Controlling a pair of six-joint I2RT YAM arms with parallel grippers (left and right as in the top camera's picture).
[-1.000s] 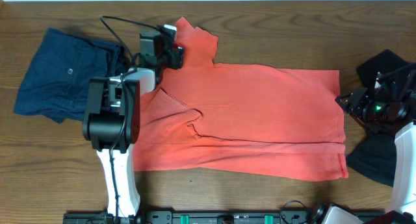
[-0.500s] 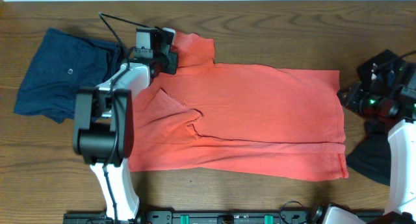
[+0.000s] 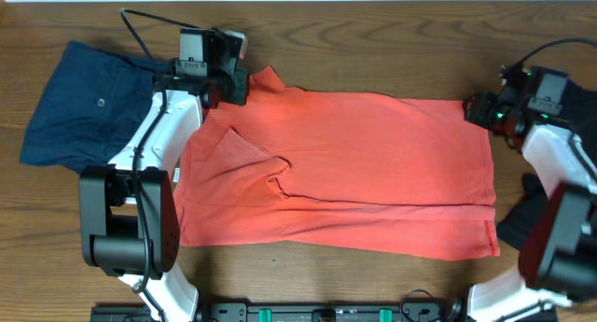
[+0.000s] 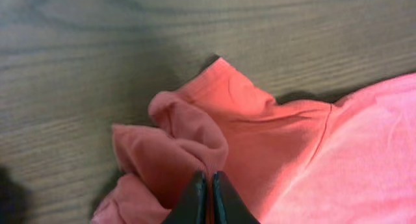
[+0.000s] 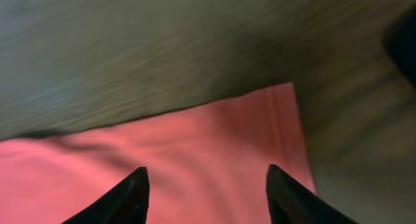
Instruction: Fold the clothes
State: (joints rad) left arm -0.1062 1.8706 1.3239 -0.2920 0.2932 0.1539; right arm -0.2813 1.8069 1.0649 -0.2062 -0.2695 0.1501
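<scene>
Left hand now pinches the T-shirt sleeve; right hand, spread wide, has reached its corner.

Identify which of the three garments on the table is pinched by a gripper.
The coral-red T-shirt: the left gripper is shut on its bunched sleeve. The navy garment and black garment lie ungripped.

Bare wood free along table far edge above coral T-shirt & in narrow near strip below it. Blocked L by navy garment w/ left arm lying betw. it & shirt; blocked R by black garment beside right arm.
</scene>
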